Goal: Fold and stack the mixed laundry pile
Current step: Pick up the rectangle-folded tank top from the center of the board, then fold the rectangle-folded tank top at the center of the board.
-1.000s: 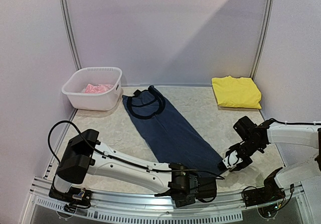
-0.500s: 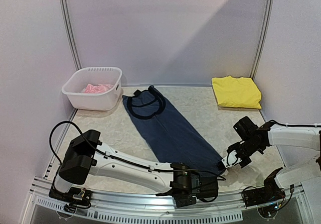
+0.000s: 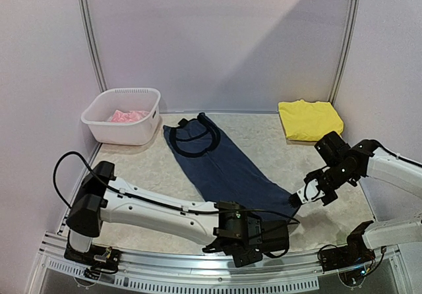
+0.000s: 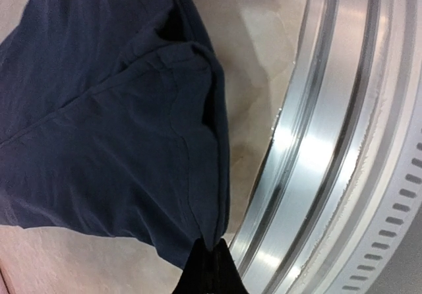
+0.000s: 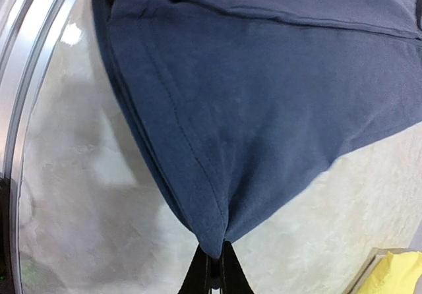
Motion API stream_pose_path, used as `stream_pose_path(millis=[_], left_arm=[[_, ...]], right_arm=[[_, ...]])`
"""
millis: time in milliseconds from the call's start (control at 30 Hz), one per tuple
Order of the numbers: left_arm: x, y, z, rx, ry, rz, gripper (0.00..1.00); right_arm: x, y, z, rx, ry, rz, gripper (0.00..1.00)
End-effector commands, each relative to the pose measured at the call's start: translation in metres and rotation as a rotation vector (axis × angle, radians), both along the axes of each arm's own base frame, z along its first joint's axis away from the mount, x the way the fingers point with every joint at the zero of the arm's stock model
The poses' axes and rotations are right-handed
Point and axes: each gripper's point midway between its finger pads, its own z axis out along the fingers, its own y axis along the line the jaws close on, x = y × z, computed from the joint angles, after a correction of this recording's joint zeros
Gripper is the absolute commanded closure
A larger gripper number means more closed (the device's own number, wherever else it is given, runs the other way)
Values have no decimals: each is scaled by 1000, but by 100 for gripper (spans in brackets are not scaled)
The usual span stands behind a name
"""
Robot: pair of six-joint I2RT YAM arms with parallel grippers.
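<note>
top external view: the table [image 3: 264, 132] holds the whole job. the navy tank top [image 3: 224, 169] lies spread flat on a diagonal, neckline toward the white basket [image 3: 99, 128], hem at the near edge. it is judged not yet folded. the yellow garment [image 3: 310, 120] sits folded at the far right corner and is judged done. the pink garment [image 3: 128, 116] lies inside the basket. estimate: one of three items finished, nothing stacked. the left gripper [image 3: 285, 229] and right gripper [image 3: 295, 200] each meet a near hem corner, but the contact is too small to read here. left wrist view: jaws pinched tight on the hem corner, metal rail [image 4: 330, 142] just beside. right wrist view: jaws pinched tight on the other corner, with the cloth hanging from it.
</note>
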Motion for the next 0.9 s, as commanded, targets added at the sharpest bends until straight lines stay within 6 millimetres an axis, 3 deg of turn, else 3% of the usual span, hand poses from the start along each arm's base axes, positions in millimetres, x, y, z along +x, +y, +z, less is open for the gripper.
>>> stream_pose_path(millis=[0, 133, 333, 633, 867], left_arm=[[31, 8, 50, -94, -22, 124, 100], [53, 25, 71, -132, -61, 195, 100], [92, 54, 88, -135, -117, 301, 100], [160, 106, 87, -89, -232, 482, 100], [210, 137, 73, -77, -224, 576, 100]], right_arm=[[15, 14, 28, 46, 34, -54, 99], [42, 31, 48, 96, 16, -97, 99], [103, 59, 68, 198, -30, -260, 99], [186, 97, 77, 328, -66, -449, 99], [237, 121, 62, 358, -59, -523, 99]])
